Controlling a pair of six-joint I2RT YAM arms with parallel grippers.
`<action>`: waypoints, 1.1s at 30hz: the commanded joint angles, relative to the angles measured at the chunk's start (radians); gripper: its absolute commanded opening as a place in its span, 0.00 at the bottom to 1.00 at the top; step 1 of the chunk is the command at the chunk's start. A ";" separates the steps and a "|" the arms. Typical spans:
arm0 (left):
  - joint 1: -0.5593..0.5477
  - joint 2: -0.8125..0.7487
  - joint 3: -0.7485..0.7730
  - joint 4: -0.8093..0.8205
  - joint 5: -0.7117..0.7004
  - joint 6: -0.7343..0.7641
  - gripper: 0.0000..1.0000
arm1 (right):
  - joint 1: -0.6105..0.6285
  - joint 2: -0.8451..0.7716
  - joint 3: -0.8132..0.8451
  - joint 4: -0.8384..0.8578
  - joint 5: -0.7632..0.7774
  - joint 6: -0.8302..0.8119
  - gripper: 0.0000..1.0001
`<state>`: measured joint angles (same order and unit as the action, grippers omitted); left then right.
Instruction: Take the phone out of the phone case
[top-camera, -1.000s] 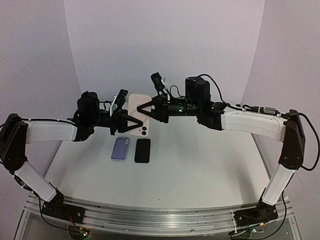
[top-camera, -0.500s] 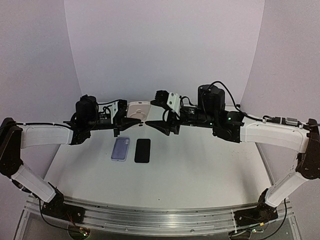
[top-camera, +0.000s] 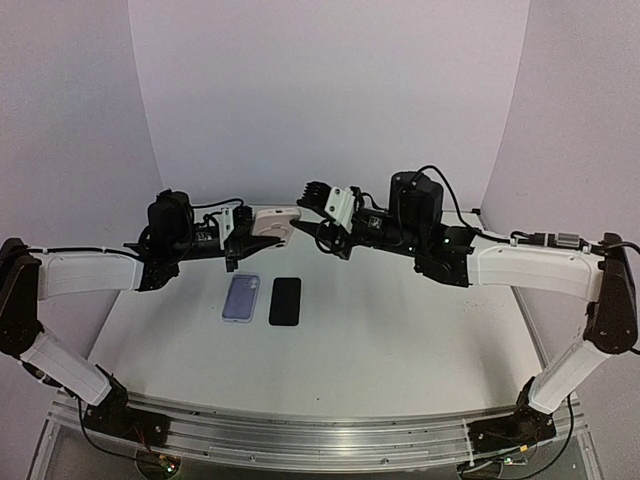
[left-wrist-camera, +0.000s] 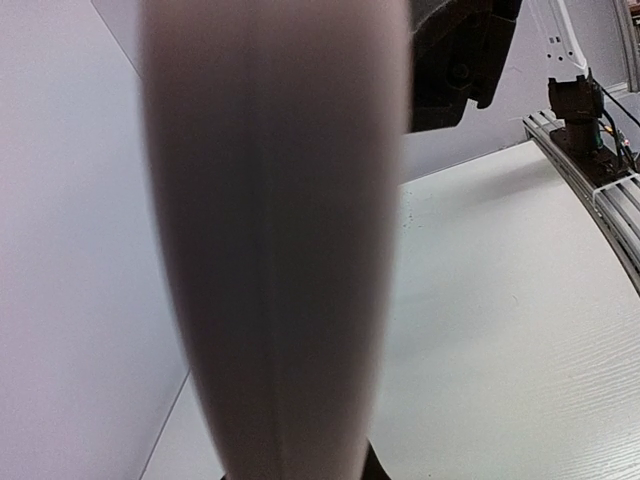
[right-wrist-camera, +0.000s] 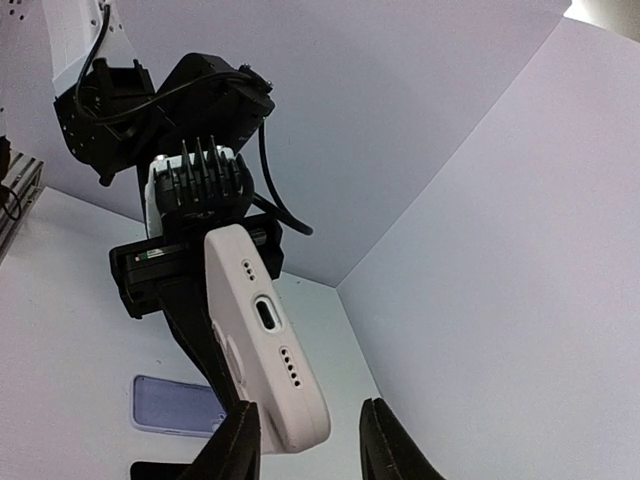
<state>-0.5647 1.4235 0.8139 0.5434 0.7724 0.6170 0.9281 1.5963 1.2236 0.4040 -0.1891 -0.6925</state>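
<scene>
The case (right-wrist-camera: 262, 330) hangs in the air above the desk (top-camera: 400, 320), clamped by the left tool (top-camera: 248, 230). No part of the phone shows outside it, so I judge it is still seated inside. A second ago the case faced the top camera flat with both tools on it. Now it is tipped nearly edge-on, and the right tool (right-wrist-camera: 311, 408) has let go, with its fingers apart either side of the near corner. That reads as a regrip for prying. The case is pale cream, matte and round-cornered, with a port slot between small holes. A lilac slab (top-camera: 240, 297) and a glossy black slab (top-camera: 285, 300) lie below.
</scene>
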 joint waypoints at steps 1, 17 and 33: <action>-0.011 -0.048 0.019 0.079 -0.014 -0.026 0.00 | 0.011 0.031 0.051 0.059 -0.022 0.013 0.25; -0.021 0.026 0.204 -0.208 -0.217 -0.768 0.00 | 0.072 0.118 0.083 0.121 0.224 0.055 0.03; -0.022 0.071 0.274 -0.182 -0.200 -0.721 0.00 | 0.137 0.181 0.130 -0.044 -0.085 0.090 0.00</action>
<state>-0.5755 1.4813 1.0149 0.2504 0.6765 -0.1526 0.9314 1.7237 1.3192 0.5056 0.0574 -0.5725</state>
